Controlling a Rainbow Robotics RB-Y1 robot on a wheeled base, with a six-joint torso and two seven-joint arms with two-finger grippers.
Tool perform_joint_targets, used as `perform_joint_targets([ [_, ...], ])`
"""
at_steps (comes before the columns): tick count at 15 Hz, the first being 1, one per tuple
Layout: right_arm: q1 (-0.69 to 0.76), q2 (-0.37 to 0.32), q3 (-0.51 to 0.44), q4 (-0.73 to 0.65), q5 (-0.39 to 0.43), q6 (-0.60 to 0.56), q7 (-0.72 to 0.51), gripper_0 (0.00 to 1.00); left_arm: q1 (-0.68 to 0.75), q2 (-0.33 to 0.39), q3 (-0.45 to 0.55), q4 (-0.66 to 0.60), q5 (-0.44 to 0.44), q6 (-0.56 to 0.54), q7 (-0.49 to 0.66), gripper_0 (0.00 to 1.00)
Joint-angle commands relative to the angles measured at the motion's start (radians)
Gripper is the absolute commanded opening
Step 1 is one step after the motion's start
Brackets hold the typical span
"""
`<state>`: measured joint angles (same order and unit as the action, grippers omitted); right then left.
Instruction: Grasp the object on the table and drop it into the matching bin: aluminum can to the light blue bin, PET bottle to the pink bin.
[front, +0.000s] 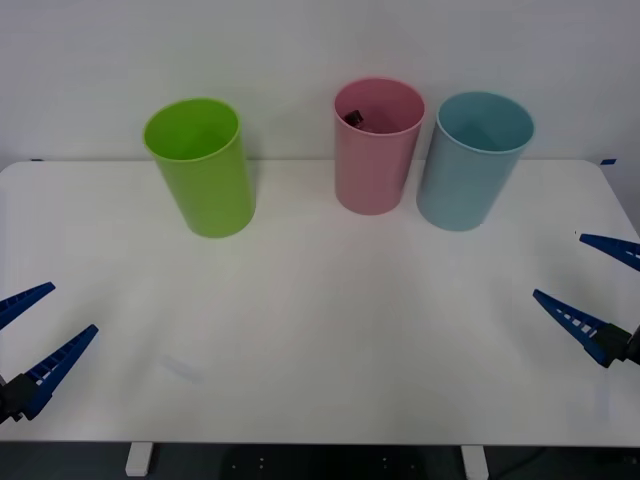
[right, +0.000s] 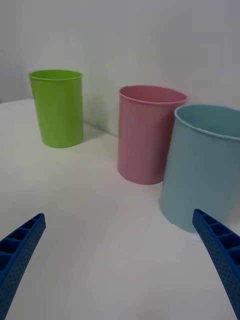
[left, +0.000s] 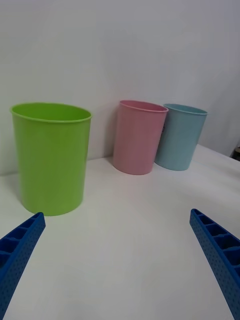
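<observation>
Front view: bench (front: 320, 340) has nothing loose on it. Three bins along the far edge: lime green bin (front: 200, 165) at about 11 o'clock, pink bin (front: 377, 145) near 12, light blue bin (front: 472, 160) at about 1, just beside the pink one. Inside the pink bin I see a dark item with a black top against the far-left inner wall; I read that as the PET bottle (front: 354, 119), so the drop looks done. Left gripper (front: 28, 330) sits at 8 o'clock by the near-left corner, fingers spread wide, holding nothing. Right gripper (front: 605, 290) is at 4 o'clock by the right edge, likewise wide open and empty. Right wrist view: blue fingers far apart, bare bench between them, all three bins upright ahead, bin insides hidden from this angle. Left wrist view: same, fingers splayed, lime green bin nearest, nothing on the bench to pick. My call: task complete, nothing left to sort.
</observation>
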<state>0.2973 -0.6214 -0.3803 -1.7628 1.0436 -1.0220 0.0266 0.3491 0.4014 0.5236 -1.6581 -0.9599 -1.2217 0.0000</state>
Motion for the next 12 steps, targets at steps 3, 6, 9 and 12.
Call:
perform_joint_targets([
  [3,0.057,0.043,-0.046,0.000,0.003,-0.029,0.006,1.00,0.000,0.000,0.000,0.000,0.000,0.000,0.000,1.00],
  [6,0.083,0.061,-0.072,0.000,0.003,-0.056,0.007,1.00,0.000,0.000,0.000,0.000,0.000,0.000,0.000,1.00],
  [9,0.111,0.071,-0.097,0.000,0.003,-0.081,0.009,1.00,0.000,0.000,0.000,0.000,0.000,0.000,0.000,1.00],
  [12,0.135,0.075,-0.106,0.000,-0.010,-0.089,0.009,1.00,0.000,0.000,0.000,0.000,0.000,0.000,0.000,1.00],
])
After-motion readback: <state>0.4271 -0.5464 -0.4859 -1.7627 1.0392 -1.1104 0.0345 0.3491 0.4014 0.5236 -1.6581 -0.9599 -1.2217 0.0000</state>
